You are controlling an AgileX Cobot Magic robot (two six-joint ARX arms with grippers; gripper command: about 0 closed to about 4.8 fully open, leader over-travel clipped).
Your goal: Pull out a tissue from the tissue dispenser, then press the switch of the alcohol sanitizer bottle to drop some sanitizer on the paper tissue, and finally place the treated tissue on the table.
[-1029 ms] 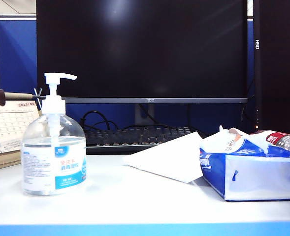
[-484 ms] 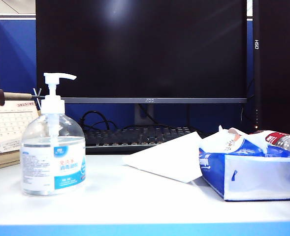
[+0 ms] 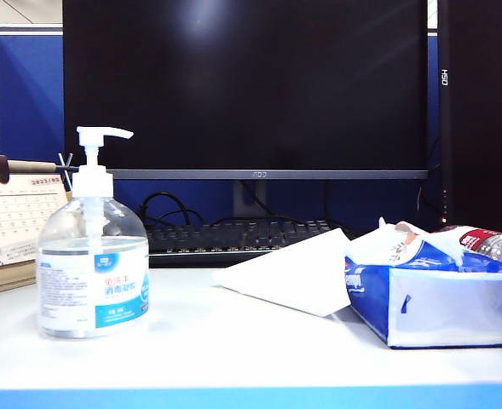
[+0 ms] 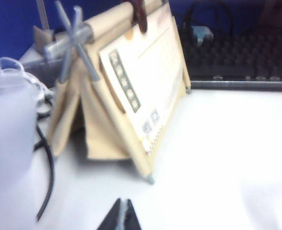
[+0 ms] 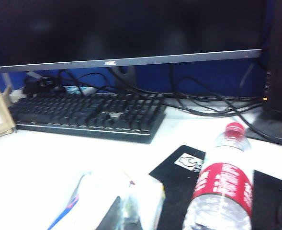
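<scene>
Left gripper (image 4: 123, 216): clenched, empty, low over the tabletop's (image 3: 233, 349) left end, near the desk calendar (image 4: 131, 91).
Right gripper (image 5: 119, 215): clenched, empty, just above the tissue dispenser (image 5: 107, 201) at right, beside a water bottle (image 5: 224, 191).
Tissue (image 3: 293, 271): lay on the tabletop, touching the dispenser's left end.
Alcohol sanitizer bottle (image 3: 93, 273): stood upright at near left, switch (image 3: 101, 135) nozzle pointing right.
Behind: keyboard (image 3: 233, 234), dark monitor (image 3: 246, 85).

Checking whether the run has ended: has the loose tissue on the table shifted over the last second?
No. The tissue lies in the same spot, its edge against the tissue dispenser, before the keyboard.
</scene>
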